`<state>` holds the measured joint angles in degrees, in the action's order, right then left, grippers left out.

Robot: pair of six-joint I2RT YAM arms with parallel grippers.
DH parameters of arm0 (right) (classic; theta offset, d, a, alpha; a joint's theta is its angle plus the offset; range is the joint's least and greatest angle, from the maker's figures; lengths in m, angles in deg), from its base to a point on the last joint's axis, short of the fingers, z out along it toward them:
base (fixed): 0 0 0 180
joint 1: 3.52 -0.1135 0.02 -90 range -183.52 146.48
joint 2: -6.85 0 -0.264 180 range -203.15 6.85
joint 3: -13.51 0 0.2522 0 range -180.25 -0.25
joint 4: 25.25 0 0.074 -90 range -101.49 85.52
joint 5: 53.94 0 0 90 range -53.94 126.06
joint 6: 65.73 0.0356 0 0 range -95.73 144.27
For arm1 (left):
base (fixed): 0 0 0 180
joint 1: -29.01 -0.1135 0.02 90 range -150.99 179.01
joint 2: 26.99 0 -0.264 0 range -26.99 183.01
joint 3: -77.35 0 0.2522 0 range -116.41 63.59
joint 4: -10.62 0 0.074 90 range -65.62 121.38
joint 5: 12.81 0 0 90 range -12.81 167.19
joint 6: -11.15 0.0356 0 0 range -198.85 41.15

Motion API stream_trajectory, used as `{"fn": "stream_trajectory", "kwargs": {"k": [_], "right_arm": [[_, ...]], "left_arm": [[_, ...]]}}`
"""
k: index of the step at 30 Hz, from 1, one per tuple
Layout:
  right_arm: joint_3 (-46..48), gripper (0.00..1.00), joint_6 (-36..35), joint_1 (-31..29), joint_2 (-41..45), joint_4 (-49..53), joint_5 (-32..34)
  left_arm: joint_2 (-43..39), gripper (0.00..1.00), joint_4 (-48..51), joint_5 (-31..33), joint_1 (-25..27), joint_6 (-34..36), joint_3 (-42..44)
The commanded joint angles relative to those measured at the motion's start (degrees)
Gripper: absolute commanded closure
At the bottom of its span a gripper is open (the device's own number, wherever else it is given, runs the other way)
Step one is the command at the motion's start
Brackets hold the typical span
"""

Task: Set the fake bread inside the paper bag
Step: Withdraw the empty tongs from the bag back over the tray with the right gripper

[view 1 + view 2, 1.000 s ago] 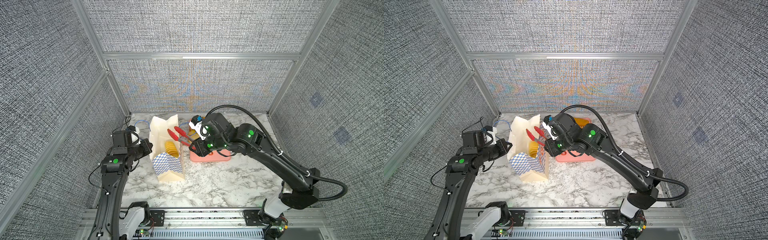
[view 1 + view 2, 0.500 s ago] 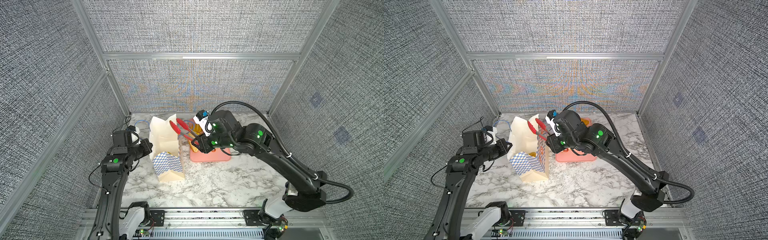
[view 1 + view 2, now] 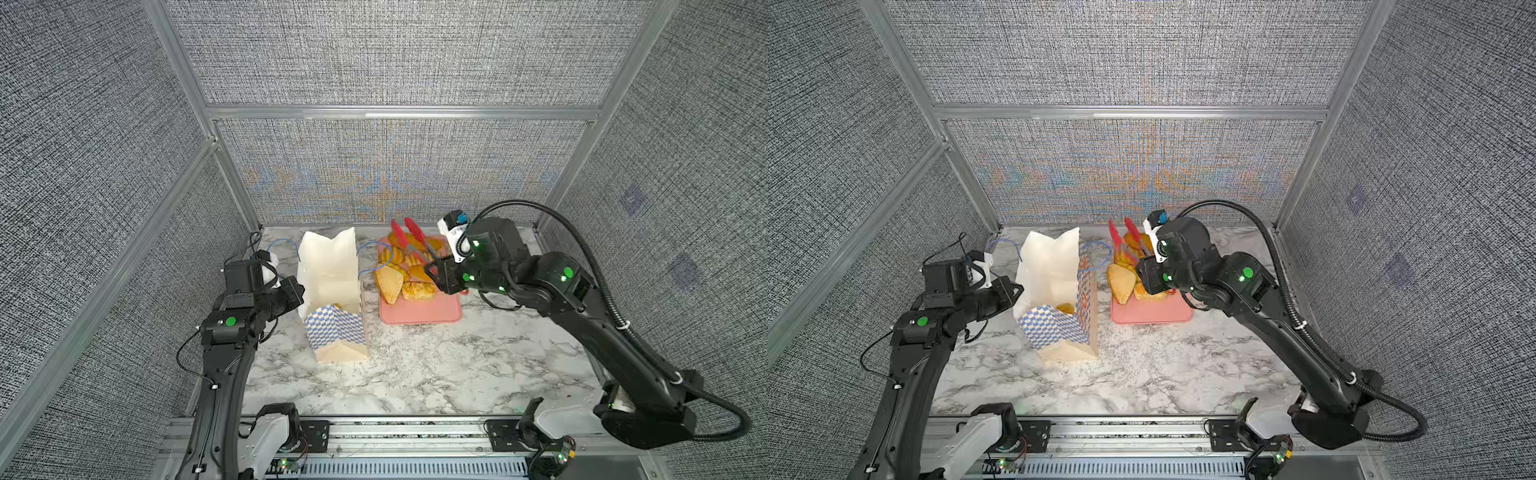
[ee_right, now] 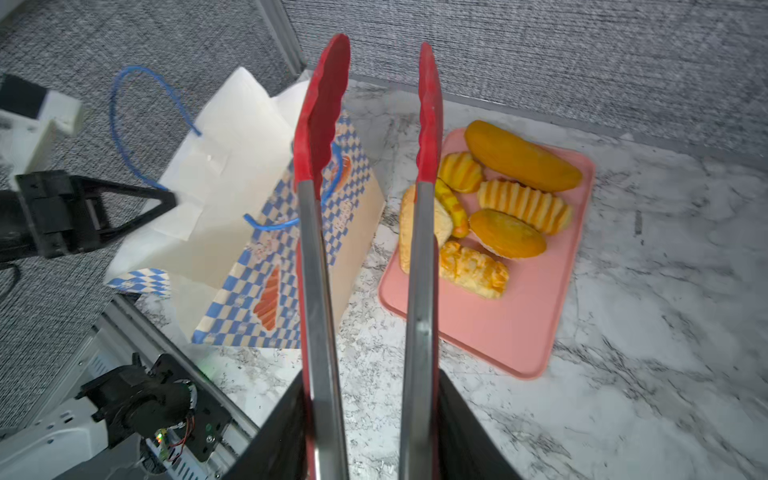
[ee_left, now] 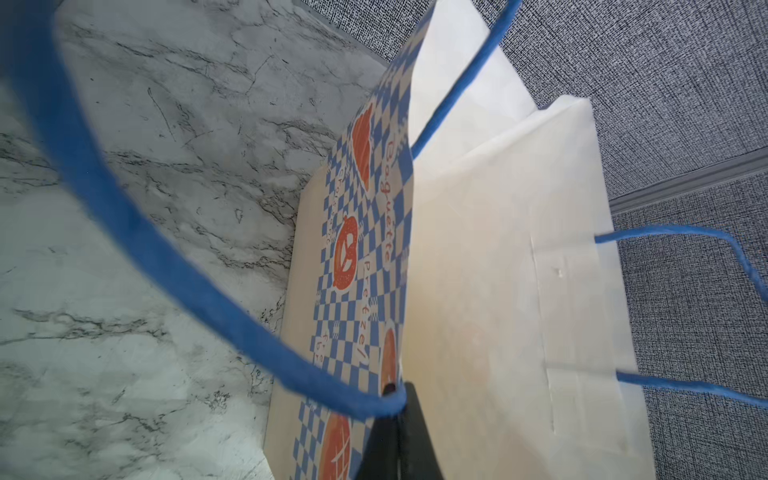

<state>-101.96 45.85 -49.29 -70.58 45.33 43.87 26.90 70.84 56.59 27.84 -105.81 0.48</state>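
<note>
The paper bag [image 3: 332,286] [image 3: 1054,282] stands open on the marble, left of the tray. My left gripper [image 3: 300,291] [image 5: 397,401] is shut on the rim of the bag's left wall, beside a blue cord handle [image 5: 166,266]. One yellow piece of fake bread [image 3: 1066,308] lies inside the bag. Several more pieces of fake bread [image 3: 409,274] [image 4: 521,158] lie on the pink tray. My right gripper [image 3: 436,274] [image 4: 370,419] holds the red tongs [image 4: 320,249] [image 3: 409,237]. The tong tips stand apart with nothing between them, above the tray's far end.
The pink tray [image 3: 419,318] [image 4: 498,332] sits right of the bag, its near edge bare. Grey mesh walls close in the back and both sides. An aluminium rail [image 3: 374,432] runs along the front edge. The bag's second blue handle [image 3: 370,257] loops toward the tray.
My right arm has swung the tongs from over the bag's mouth to above the tray. The ridged roll seen at the bag's mouth earlier now lies inside. The left arm is unmoved.
</note>
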Motion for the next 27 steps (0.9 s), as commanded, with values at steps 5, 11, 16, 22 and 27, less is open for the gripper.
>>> {"fn": "stream_trajectory", "kwargs": {"k": [5, 11, 16, 22, 27], "right_arm": [[12.4, 0.54, 3.5, 9.6, 7.3, -2.4, -4.3], [20.5, 0.54, 4.7, 14.8, 10.7, -4.2, -7.5], [25.3, 0.54, 5.7, 17.7, 10.9, -6.4, -10.0], [30.5, 0.54, 7.2, 20.7, 9.8, -10.7, -13.9], [34.8, 0.54, 9.7, 23.5, 7.9, -15.3, -17.7]], "left_arm": [[-0.2, 0.99, 0.1, 2.1, -0.1, 1.1, -0.8], [0.3, 0.95, -0.1, 2.1, -0.1, 1.1, -0.6], [0.3, 0.85, 0.0, 2.1, 0.0, 1.2, -0.9], [0.2, 0.75, -0.1, 2.0, 0.0, 1.1, -0.4], [0.3, 0.7, -0.3, 1.9, 0.0, 1.0, 0.0]]}}
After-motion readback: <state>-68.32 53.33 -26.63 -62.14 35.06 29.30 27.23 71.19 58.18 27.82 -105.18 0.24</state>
